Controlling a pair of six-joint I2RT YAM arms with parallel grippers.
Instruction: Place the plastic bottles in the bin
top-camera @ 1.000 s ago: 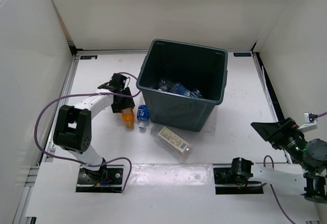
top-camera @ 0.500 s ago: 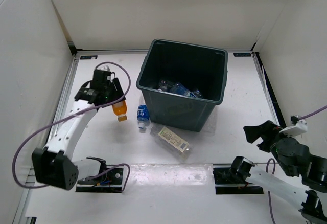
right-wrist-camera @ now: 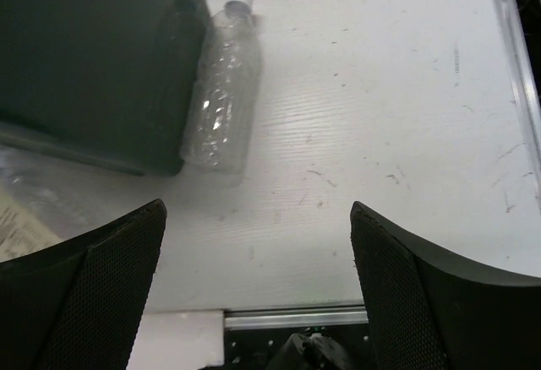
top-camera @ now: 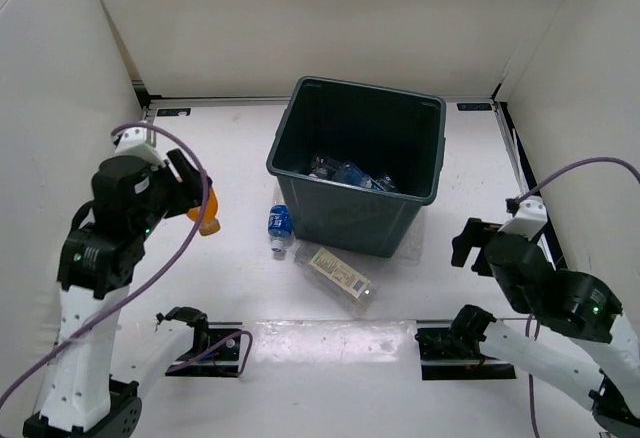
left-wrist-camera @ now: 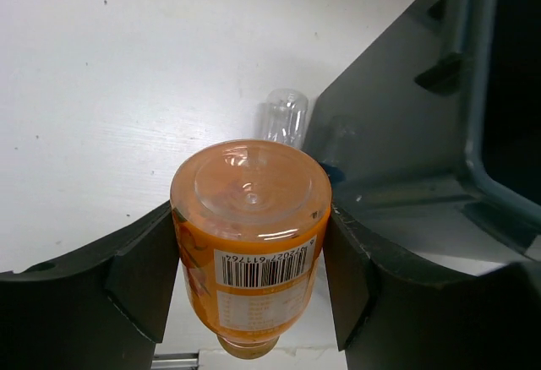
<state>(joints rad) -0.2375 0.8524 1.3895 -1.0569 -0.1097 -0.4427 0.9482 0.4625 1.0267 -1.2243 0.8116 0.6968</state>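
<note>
My left gripper (top-camera: 200, 201) is shut on the orange bottle (top-camera: 206, 210) and holds it above the table, left of the bin (top-camera: 345, 213). In the left wrist view the orange bottle (left-wrist-camera: 249, 218) sits base-up between both fingers (left-wrist-camera: 139, 277), with the bin wall (left-wrist-camera: 397, 125) to the right. Several bottles (top-camera: 350, 173) lie inside the bin. A blue-labelled bottle (top-camera: 280, 228) and a cream-labelled bottle (top-camera: 338, 271) lie on the table by the bin's front. My right gripper (top-camera: 468, 243) is open and empty, right of the bin. Beyond its jaws a clear bottle (right-wrist-camera: 221, 91) lies against the bin (right-wrist-camera: 93, 57).
White walls enclose the table on the left, back and right. A purple cable (top-camera: 185, 243) loops from the left arm and another (top-camera: 590, 168) from the right arm. A metal rail (right-wrist-camera: 296, 318) runs along the table's near edge.
My left arm has lifted the orange bottle off the table and carried it left, away from the bin. My right arm has come down and swung in over the table's right side.
</note>
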